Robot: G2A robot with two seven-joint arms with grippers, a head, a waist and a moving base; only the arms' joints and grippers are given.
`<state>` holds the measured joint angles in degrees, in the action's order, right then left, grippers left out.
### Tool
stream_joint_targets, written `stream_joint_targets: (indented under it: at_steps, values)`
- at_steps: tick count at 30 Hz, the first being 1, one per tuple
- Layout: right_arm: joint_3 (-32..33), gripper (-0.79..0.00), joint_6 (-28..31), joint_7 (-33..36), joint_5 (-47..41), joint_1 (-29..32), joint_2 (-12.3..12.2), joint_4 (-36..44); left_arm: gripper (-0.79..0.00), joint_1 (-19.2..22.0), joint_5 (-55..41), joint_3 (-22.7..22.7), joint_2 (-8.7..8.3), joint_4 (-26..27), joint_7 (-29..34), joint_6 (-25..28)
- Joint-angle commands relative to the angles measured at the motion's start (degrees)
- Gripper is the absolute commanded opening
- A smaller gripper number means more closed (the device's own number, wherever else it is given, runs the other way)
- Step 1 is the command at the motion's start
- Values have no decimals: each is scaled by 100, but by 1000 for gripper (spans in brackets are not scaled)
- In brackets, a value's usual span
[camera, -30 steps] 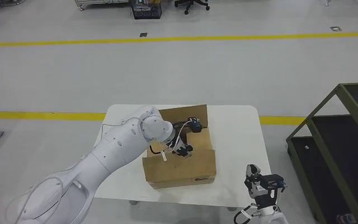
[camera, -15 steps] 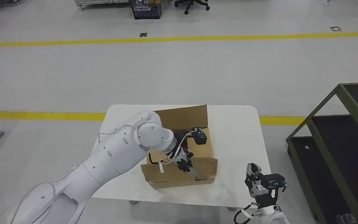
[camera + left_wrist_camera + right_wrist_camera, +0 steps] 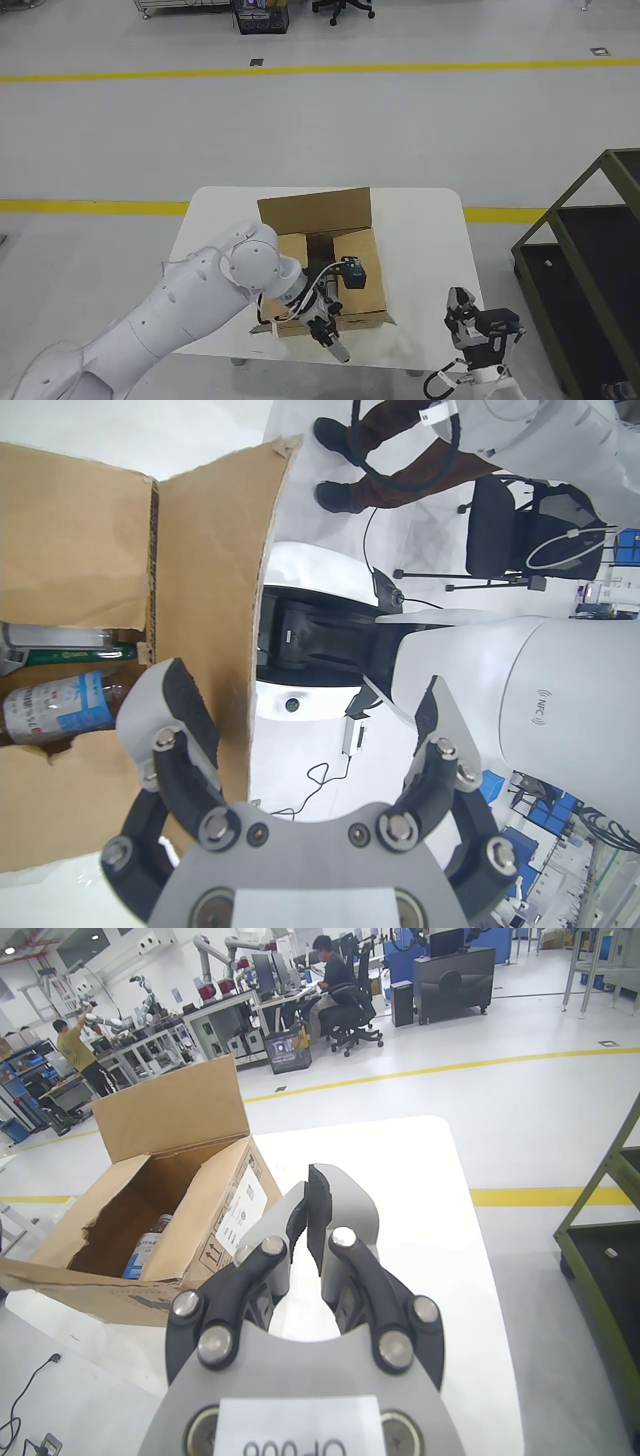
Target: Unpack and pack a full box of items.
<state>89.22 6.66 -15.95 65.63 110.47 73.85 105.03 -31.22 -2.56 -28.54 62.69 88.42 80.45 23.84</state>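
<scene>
Your left gripper (image 3: 300, 695) gapes wide, empty, at the box's (image 3: 318, 211) six o'clock edge; your right gripper (image 3: 307, 1193), at its four o'clock, is pinched closed, empty.

Left claw (image 3: 300, 687) spread wide, right claw (image 3: 309, 1198) pinched closed

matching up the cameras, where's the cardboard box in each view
top view: cardboard box mid-table, left tool at its front edge.
left wrist view: box alongside the left tool.
right wrist view: box beyond the shut right tool.
shared landmark: blue-labelled bottle inside, both wrist views.
</scene>
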Motion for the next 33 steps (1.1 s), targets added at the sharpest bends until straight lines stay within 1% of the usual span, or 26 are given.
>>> stream_joint_targets:
  at_steps: [1, 4, 11, 16, 24, 33]
  values:
    - [-22, -739, 13, 10, 12, -39, 2, -16, 0, -39, -182, 23, -54, 64, 7, -7]
    - [-71, -782, 36, 10, 47, -105, 5, -42, 0, -71, -302, 106, -139, 75, 35, -36]
    - [-124, -785, 56, 7, 71, -170, 10, -54, 0, -165, -288, 294, -202, -38, -25, 24]
    - [-175, -785, 125, 16, 33, -182, 14, -31, 0, -165, -246, 456, -226, -60, 58, -59]
    - [-501, -785, 608, 194, 173, -294, 7, -16, 0, -63, -309, 559, -294, -65, 4, -5]
    - [-984, -785, 1182, 434, 493, -444, -7, -259, 0, 58, -125, 383, -345, -250, -75, 74]
